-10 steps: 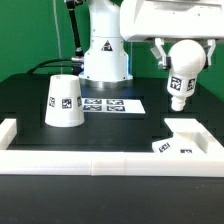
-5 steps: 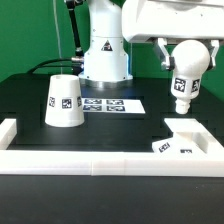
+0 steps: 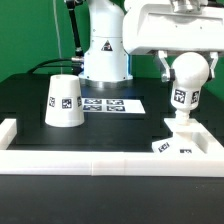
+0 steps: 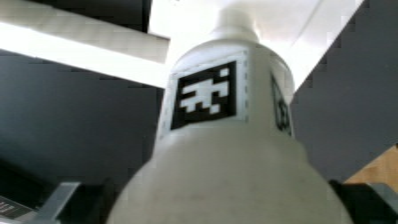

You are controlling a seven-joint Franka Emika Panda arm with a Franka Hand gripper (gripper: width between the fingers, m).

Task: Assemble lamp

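My gripper is shut on the round white bulb and holds it upright, stem down. The stem end sits at the flat angular base near the exterior view's right; I cannot tell whether it touches. The bulb fills the wrist view with its square tag facing the camera, and dark finger edges flank it. The truncated-cone shade stands on the black table at the exterior view's left, well apart from the gripper.
The marker board lies flat behind the shade. The white robot pedestal stands at the back. A white raised rail borders the table's front and sides.
The gripper has lowered with the bulb in it, bringing the stem down to the base. The shade and base have not moved.
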